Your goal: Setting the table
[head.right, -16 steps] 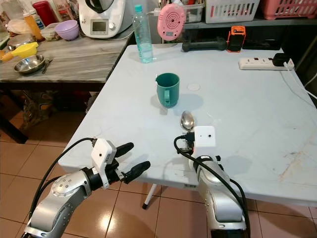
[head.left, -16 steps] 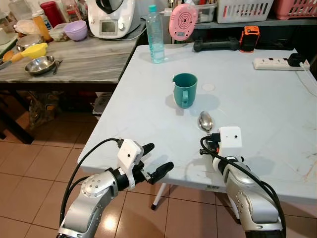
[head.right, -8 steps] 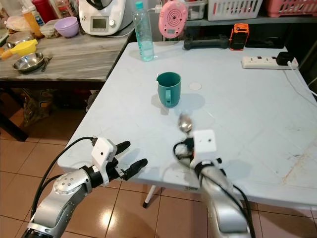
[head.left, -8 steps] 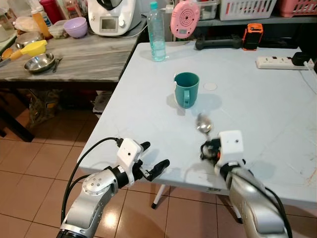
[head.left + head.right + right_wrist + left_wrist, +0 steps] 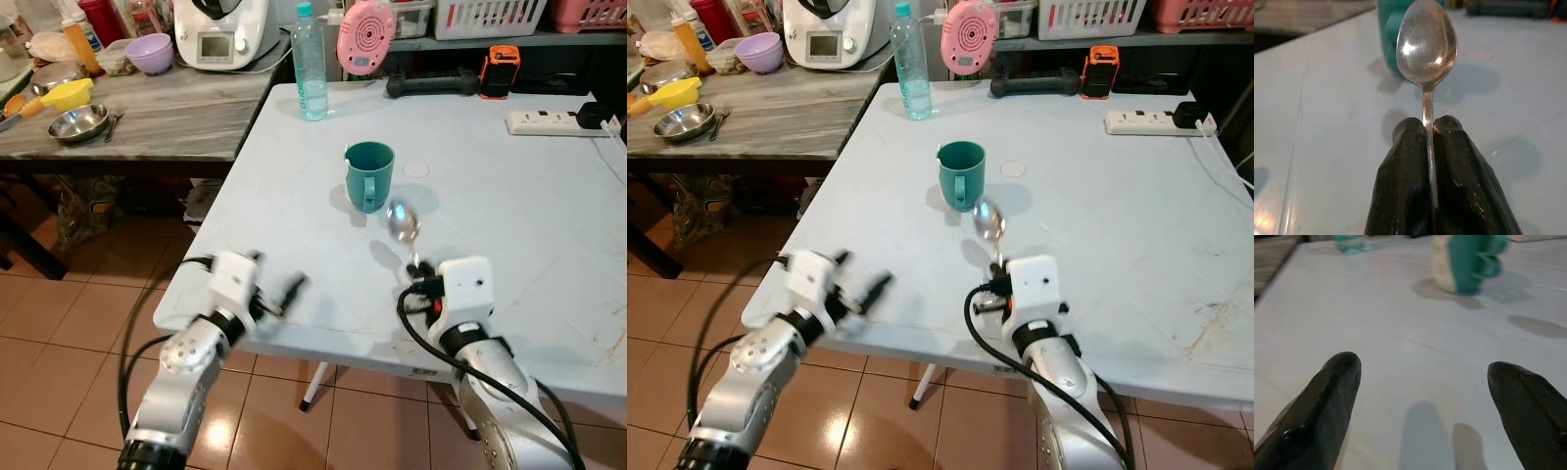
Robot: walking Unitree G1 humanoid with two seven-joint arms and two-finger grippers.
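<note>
A metal spoon (image 5: 1426, 46) is pinched by its handle between the closed fingers (image 5: 1403, 196) of the right tool (image 5: 1428, 128), with the bowl held up above the pale table (image 5: 529, 186), so that a shadow of it is cast on the surface beneath. In the head views the spoon (image 5: 402, 221) is seen just in front of the teal mug (image 5: 368, 177), near it but not touching, and the mug is standing upright toward the middle of the table with its handle turned to the robot. The right tool itself is largely hidden there behind its white wrist housing (image 5: 463, 287). The left tool (image 5: 1422, 377) is held low over the near left edge of the table, with its two black fingers (image 5: 1327, 401) spread wide apart and nothing between them; it is blurred in the head views (image 5: 284, 292). At the far side of the table a clear water bottle (image 5: 310, 62) is standing upright, with a pink round device (image 5: 364, 37) beside it, and a white power strip (image 5: 554, 122) is lying toward the far right corner. On the wooden side table (image 5: 157, 117) to the left, a steel bowl (image 5: 78, 123), a purple bowl (image 5: 150, 53) and a white kitchen appliance (image 5: 219, 33) can be seen.
</note>
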